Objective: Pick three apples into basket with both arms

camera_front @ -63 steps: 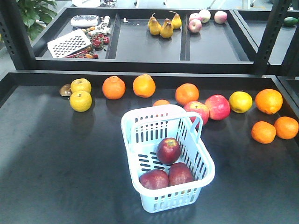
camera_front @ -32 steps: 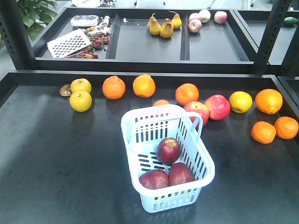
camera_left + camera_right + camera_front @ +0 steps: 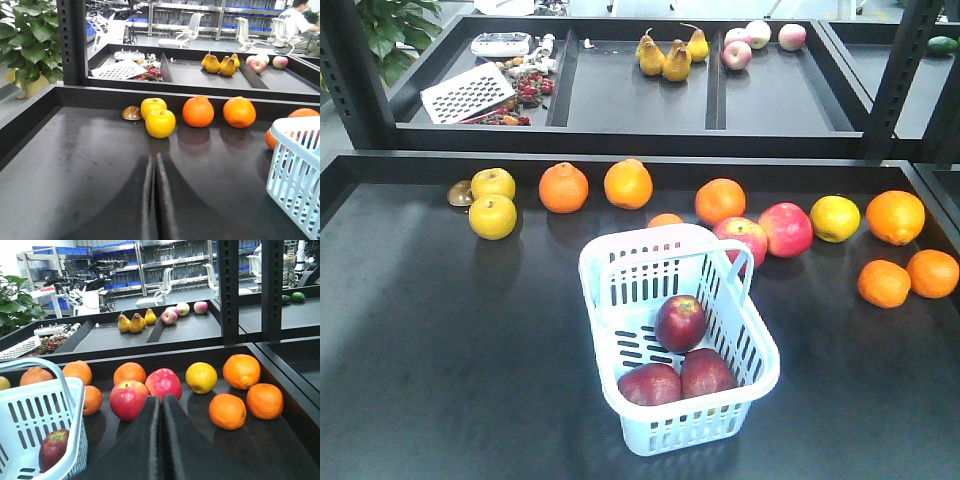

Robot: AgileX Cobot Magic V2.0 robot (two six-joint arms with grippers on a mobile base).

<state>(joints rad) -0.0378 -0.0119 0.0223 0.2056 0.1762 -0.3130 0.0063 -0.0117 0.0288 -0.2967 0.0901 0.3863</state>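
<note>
Front view alone shows three apples point(image 3: 680, 322) in the basket point(image 3: 760, 345); wrist views show both pincers together.

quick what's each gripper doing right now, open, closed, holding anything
Left gripper: closed, fingers pressed together, holding nothing.
Right gripper: closed, fingers together, holding nothing.

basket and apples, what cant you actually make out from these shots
- Basket: cut off by the left edge in the right wrist view, so only one apple shows there.
- Left wrist view: the right edge cuts the basket; no apples visible.
- Small brown object by the yellow fruit: too small to identify.
</note>
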